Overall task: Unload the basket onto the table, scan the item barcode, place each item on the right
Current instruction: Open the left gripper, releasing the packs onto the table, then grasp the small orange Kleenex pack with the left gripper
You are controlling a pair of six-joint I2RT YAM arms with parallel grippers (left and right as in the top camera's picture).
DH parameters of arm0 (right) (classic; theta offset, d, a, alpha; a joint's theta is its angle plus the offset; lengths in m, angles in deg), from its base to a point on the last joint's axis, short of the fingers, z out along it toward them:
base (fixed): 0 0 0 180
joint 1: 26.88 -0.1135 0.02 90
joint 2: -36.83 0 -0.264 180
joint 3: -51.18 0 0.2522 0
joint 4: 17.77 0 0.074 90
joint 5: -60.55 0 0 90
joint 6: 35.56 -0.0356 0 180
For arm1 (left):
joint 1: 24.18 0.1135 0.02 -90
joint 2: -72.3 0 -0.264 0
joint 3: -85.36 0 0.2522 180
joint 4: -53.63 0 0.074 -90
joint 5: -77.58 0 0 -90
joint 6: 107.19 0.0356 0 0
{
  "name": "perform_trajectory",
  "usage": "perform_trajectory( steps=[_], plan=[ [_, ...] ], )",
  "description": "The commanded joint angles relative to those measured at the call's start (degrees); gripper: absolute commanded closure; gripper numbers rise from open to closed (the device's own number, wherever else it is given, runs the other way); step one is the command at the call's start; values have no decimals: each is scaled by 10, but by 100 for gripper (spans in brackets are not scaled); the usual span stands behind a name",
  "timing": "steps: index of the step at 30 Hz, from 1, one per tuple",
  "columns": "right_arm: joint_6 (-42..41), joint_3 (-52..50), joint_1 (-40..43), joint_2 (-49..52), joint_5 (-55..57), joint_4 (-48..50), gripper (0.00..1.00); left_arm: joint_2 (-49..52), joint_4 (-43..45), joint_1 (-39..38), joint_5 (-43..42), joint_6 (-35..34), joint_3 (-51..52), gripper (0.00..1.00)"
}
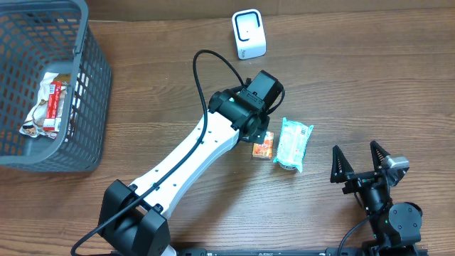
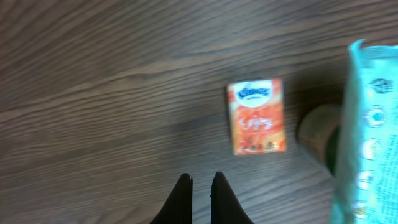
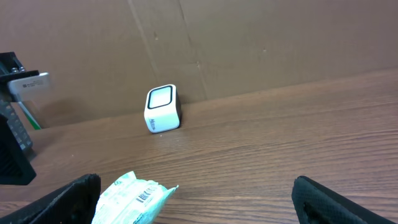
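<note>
Left gripper (image 2: 200,190) closed and empty, orange packet (image 2: 257,116) near, right of its tips, right gripper (image 1: 354,147) spread wide, empty

Orange packet (image 2: 257,116), perhaps tissues, lying flat

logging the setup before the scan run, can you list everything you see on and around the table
basket: one, dark grey, far left of the table
wrappers: count hard to tell, red and white, inside the basket
scanner: one, white with a dark-edged window, top centre, upright
orange packet: one, orange with a blue logo, flat at mid table
pale green pack: one, pale green and white, just right of the orange packet
table: one, brown wood grain, under everything
left end effector: one, black on a white arm, shut and empty, over the table by the orange packet
right end effector: one, black, open and empty, lower right
</note>
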Motion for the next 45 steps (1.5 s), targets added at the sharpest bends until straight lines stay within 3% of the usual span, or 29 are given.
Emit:
perform_trajectory(
  steps=[1,7,17,45],
  plan=[
    [-2,-6,3,-1,3,1,0,-5,-9,2,42,5,-13,96],
    [-2,-6,3,-1,3,1,0,13,-1,2,15,-44,7,96],
    [-2,-6,3,-1,3,1,0,78,115,1,-86,-43,61,96],
    [-2,-6,3,-1,3,1,0,174,146,2,-89,-78,61,96]
  ],
)
